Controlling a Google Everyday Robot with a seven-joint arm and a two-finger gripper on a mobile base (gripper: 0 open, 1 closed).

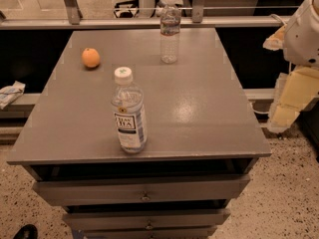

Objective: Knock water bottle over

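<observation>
Upright at the far edge of the desk [199, 108]: the water bottle [169, 31], label too small to read. Near the front: a big bottle [129, 113] marked "TEA". Off to the right of the desk: the pincer [291, 101], cannot tell if open or closed.

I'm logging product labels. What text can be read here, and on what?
"TEA": large letters on the white label of the tea bottle; the smaller print there is blurred.
Water bottle: label band too small to read.
Gripper, off the right edge of the table: no text.
</observation>
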